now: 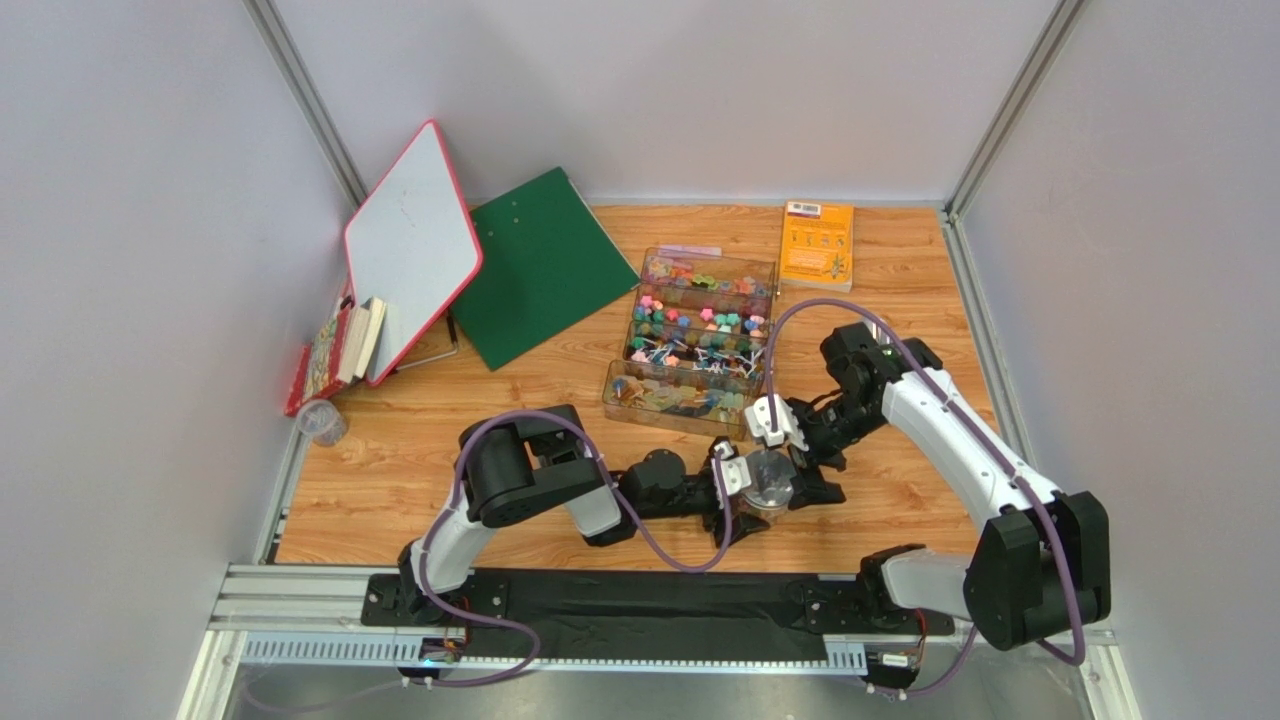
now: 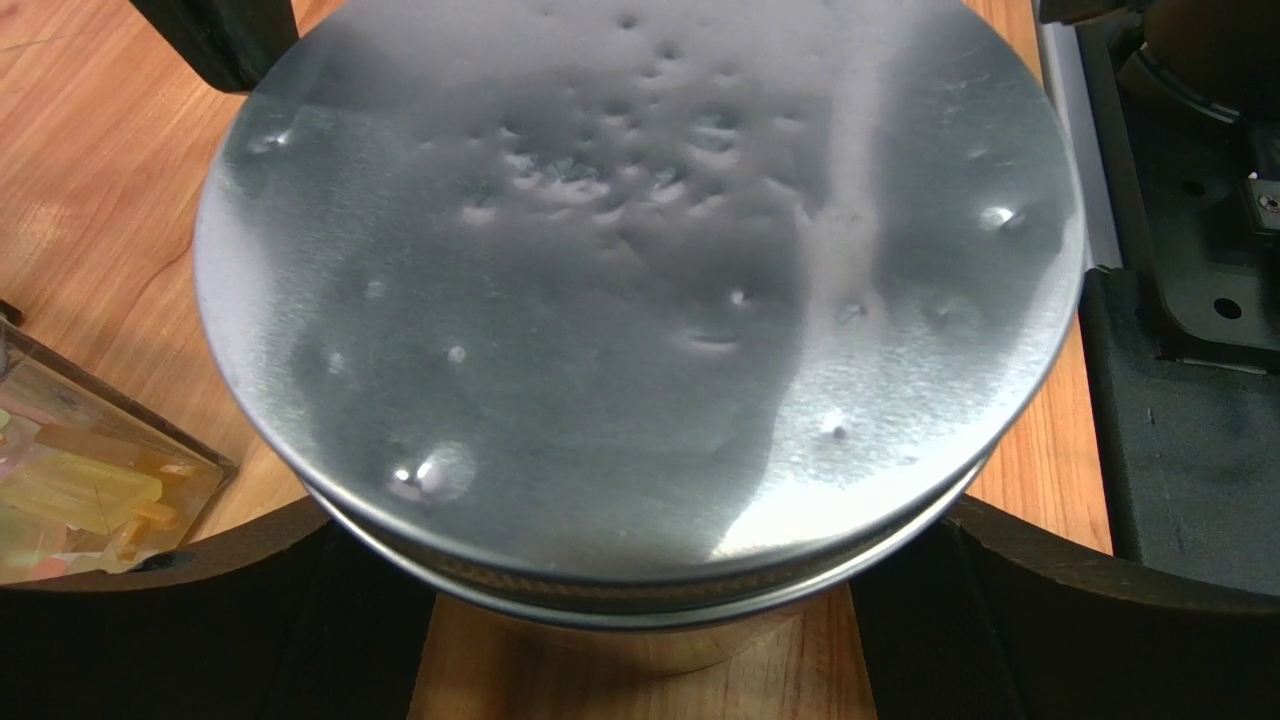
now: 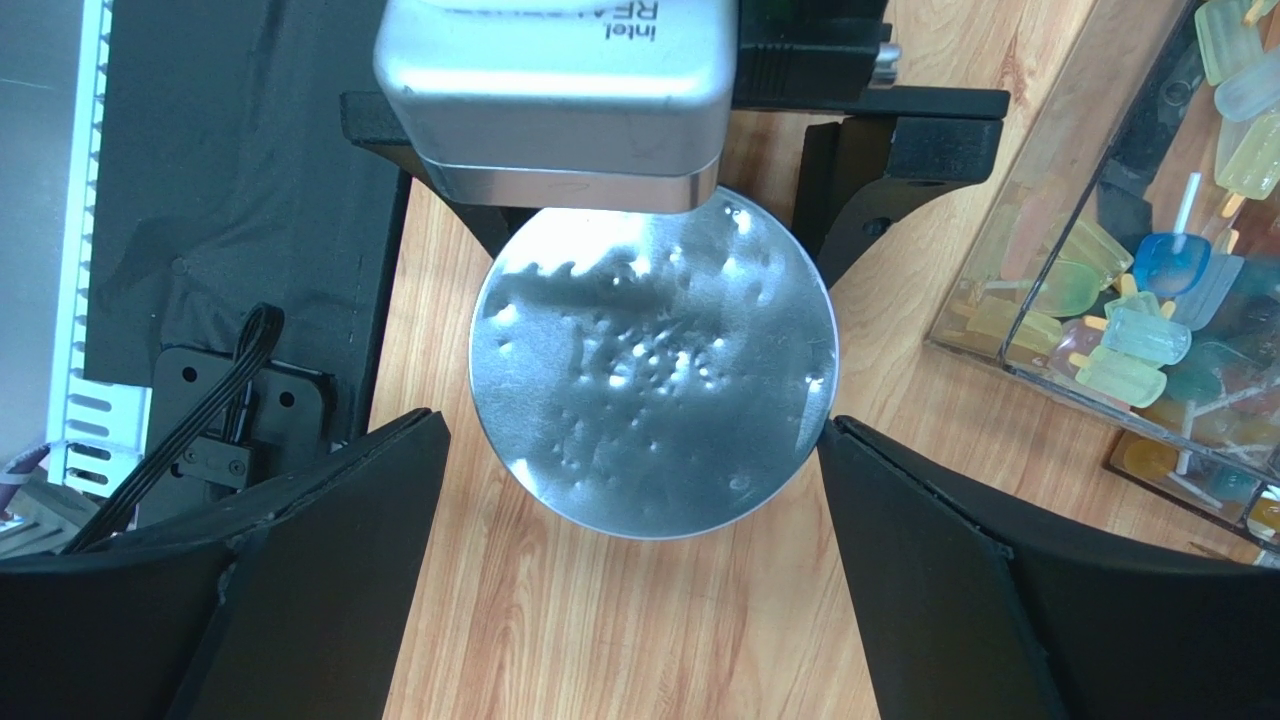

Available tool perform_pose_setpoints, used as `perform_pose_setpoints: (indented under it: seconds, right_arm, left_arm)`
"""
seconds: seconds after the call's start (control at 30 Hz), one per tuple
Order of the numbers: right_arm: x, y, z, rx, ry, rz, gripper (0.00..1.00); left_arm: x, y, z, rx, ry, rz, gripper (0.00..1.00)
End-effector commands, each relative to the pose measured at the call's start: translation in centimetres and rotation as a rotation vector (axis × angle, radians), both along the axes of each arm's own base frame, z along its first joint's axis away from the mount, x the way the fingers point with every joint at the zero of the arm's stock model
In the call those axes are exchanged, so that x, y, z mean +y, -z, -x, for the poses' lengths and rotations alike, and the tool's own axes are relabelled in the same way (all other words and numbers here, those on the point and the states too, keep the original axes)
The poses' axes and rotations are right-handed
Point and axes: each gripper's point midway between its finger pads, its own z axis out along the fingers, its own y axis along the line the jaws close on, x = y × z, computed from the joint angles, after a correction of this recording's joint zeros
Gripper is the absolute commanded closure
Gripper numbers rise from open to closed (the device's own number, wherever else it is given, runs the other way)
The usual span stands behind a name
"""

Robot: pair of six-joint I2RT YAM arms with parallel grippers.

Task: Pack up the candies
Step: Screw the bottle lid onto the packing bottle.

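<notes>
Where left gripper (image 1: pixel 756 486) clasps dented tin (image 3: pixel 654 375), silver camera (image 3: pixel 556 105), upside-down "intel" lettering

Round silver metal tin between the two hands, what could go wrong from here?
1. The round silver metal tin sits in the left hand while the open right hand hovers over it. If the right hand comes down, their fingers may clash.
2. The tin's top is dented yet smooth-looking, so a grip could slip.
3. The clear plastic box of candies lies close to the right hand and might get knocked.
</notes>
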Motion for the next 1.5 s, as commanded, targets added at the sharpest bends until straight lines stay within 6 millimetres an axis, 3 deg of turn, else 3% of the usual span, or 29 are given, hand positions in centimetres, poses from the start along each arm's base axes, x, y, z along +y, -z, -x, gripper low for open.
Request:
perform_pose_setpoints:
  seconds: [0.0,0.2,0.4,0.5,0.63,0.87,0.97,1.13,1.27,1.33,1.43,1.47]
  right_arm:
    - [-1.5,1.0,2.4,0.087,0.011,0.092,0.0]
    - [-3.2,1.4,4.4,0.066,0.005,0.155,0.0]
    - [-4.3,0.3,7.2,0.062,0.011,0.168,0.0]
    - [-4.9,0.3,6.9,0.029,0.065,0.202,0.0]
    - [-5.1,-0.2,3.5,-0.057,0.144,0.207,0.0]
    - [-2.4,-1.7,-0.3,-0.048,0.144,0.094,0.03]
    - [-1.9,-1.8,-1.1,-0.03,0.124,0.086,0.09]
    - [-1.5,-2.0,-2.3,-0.06,0.093,0.069,0.05]
    - [-0.9,-1.9,-2.0,-0.023,0.046,0.047,0.03]
    - [-0.6,-2.4,-2.0,0.007,0.046,0.037,0.1]
    - [0.1,-3.1,-3.2,0.046,0.084,0.024,0.38]
    - [0.3,-2.9,-3.6,0.071,0.094,0.025,0.54]
  left_arm:
    - [3.8,6.8,0.4,0.086,-0.061,-0.217,1.0]
    - [4.0,6.7,0.1,0.081,-0.078,-0.212,1.0]
    - [4.0,7.0,-0.2,0.079,-0.089,-0.219,1.0]
    - [4.1,7.0,-0.2,0.078,-0.09,-0.219,1.0]
    - [4.1,7.3,0.2,0.087,-0.069,-0.224,1.0]
    - [4.1,7.7,0.7,0.097,-0.04,-0.233,1.0]
    - [4.1,7.9,0.7,0.096,-0.04,-0.239,1.0]
    - [4.0,7.8,0.7,0.096,-0.037,-0.236,1.0]
    - [3.9,7.9,0.7,0.096,-0.036,-0.236,1.0]
    - [3.9,7.9,0.8,0.098,-0.033,-0.237,1.0]
    - [4.1,8.2,0.8,0.1,-0.033,-0.244,1.0]
    - [4.0,8.2,0.8,0.1,-0.033,-0.243,1.0]
